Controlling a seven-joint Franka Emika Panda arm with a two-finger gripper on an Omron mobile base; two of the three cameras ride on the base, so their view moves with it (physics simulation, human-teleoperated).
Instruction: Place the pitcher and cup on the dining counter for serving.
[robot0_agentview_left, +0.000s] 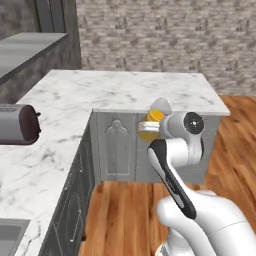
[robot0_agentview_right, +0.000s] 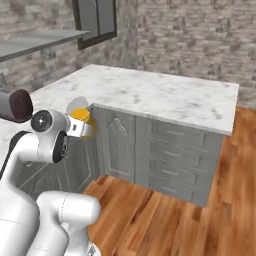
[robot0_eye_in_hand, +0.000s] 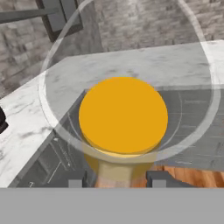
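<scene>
One pitcher (robot0_eye_in_hand: 124, 116) is in play, pinched at its narrow neck between the jaws of the gripper (robot0_eye_in_hand: 117, 178), whose two dark tips rise either side of the glass at the bottom of the hand view. Glass and part-filled with liquid, it will likely handle as stiff, smooth, fragile and fairly heavy for its size, with the load swinging out beyond the grip; the neck, just under the flare, looks the sensible hold, since the bulb is too wide and slick. It appears as a clear carafe with a broad round body and a disc of amber-orange liquid inside. In the left base view the pitcher (robot0_agentview_left: 153, 120) hangs at frame centre, in front of the grey cabinets and just below the edge of the marble bench (robot0_agentview_left: 130, 87), not yet over it.
</scene>
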